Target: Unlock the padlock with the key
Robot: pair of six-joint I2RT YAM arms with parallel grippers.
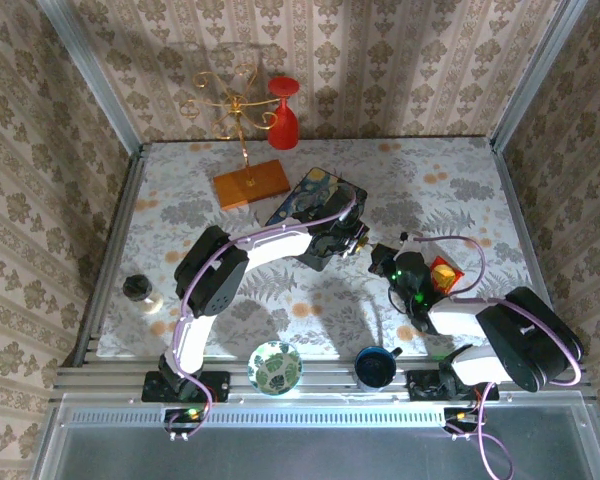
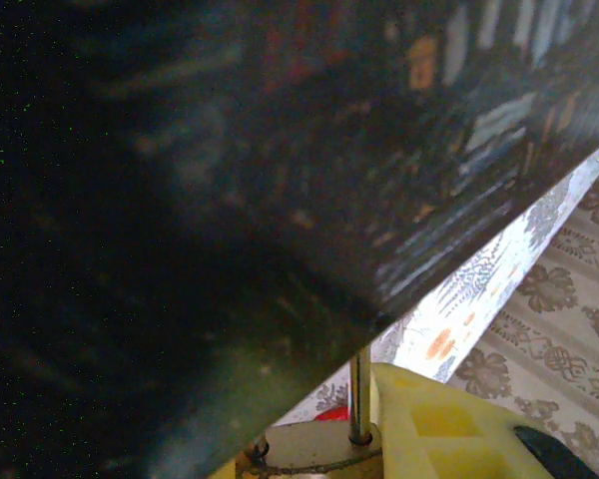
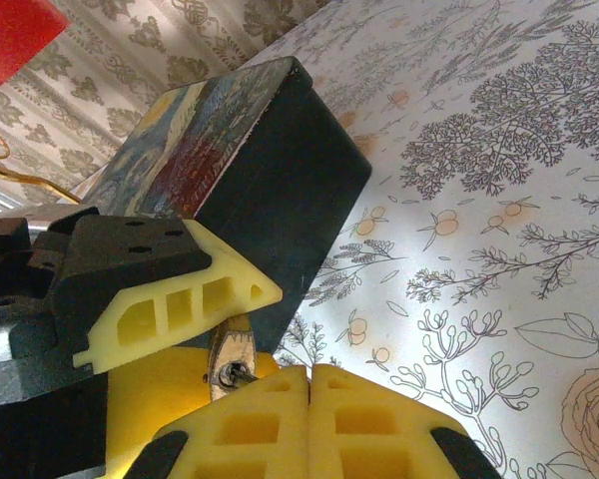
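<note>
Covering the table (image 1: 460,200): pale cloth printed with grey foliage and orange fruit, flat.
Walls (image 1: 380,60): beige damask wallpaper on three sides; metal frame posts (image 1: 90,70) in the far corners.
Far edge: red goblet (image 1: 283,110) and gold wire stand (image 1: 242,100) on a wooden base (image 1: 251,184).
Near edge: patterned bowl (image 1: 275,367), dark blue mug (image 1: 376,367); small jar (image 1: 138,290) at left.
Painted box (image 1: 315,195): mid-table, just beyond both grippers.
Padlock (image 3: 232,354): off the cloth, beside the box's near corner, brassy body clamped between the left fingers.
Left gripper (image 1: 358,240): narrow, closed on the padlock.
Right gripper (image 3: 307,384): fingers pressed together, tips just beside the padlock; cannot tell whether a key is between them.
Orange packet (image 1: 443,273): beside the right arm.
</note>
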